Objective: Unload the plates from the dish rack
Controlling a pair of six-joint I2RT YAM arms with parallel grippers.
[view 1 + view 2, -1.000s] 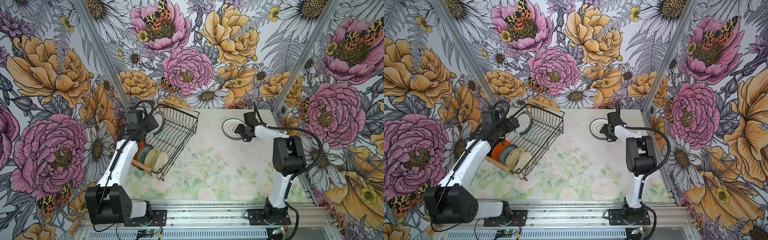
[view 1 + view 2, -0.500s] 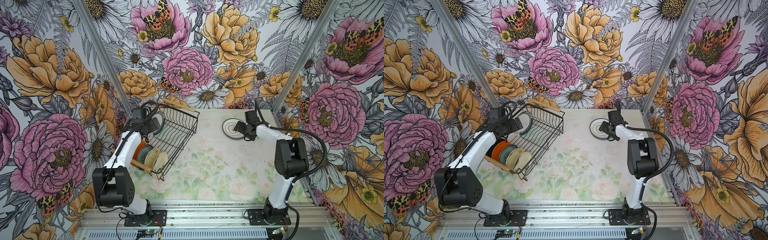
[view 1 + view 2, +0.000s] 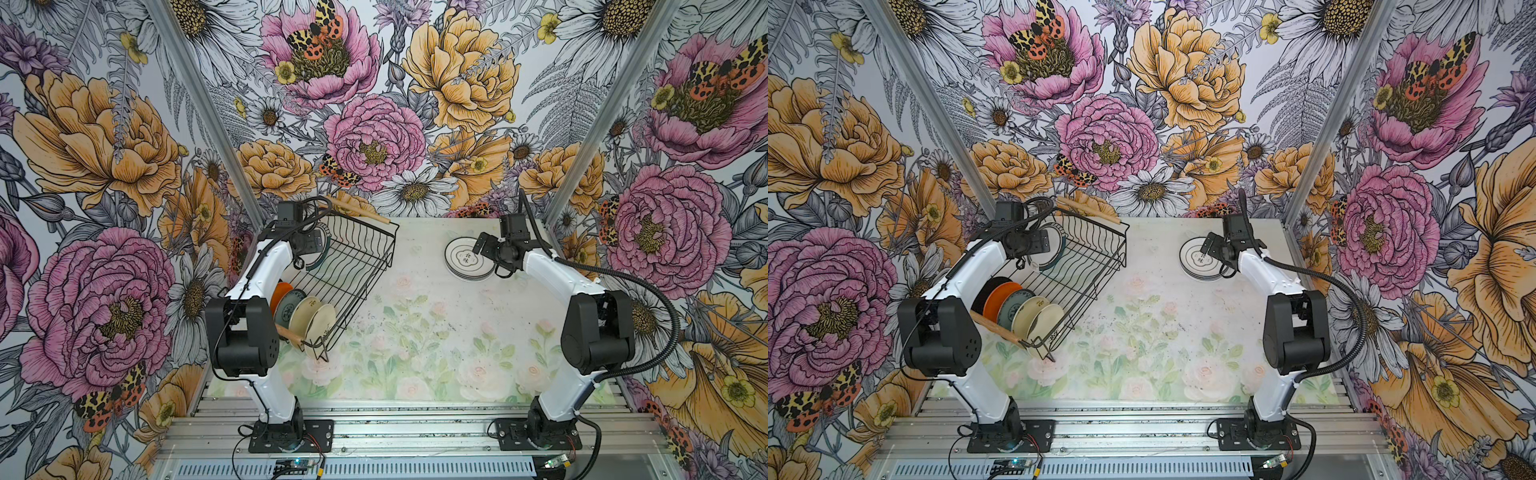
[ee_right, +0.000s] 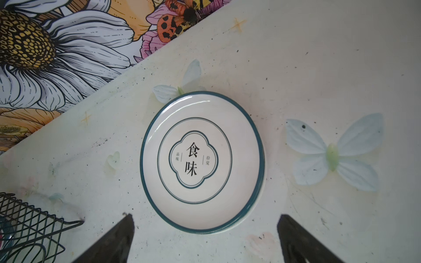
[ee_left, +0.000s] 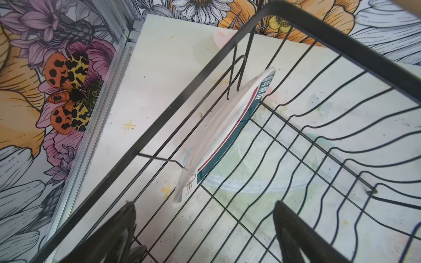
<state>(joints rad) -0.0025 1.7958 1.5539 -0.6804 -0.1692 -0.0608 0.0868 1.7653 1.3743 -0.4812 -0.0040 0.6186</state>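
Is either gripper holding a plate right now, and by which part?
Neither: left gripper open near the teal-rimmed plate in the dish rack, apart from it; right gripper open over the stacked plates.

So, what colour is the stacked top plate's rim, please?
Dark teal; the top plate shows best in right wrist view.

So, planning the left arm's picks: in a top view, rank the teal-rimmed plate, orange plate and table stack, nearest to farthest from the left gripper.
1. Teal-rimmed plate: far end of the rack, right at the left gripper.
2. Orange plate: in the row at the rack's near end.
3. Stack: across the table, on the right side.
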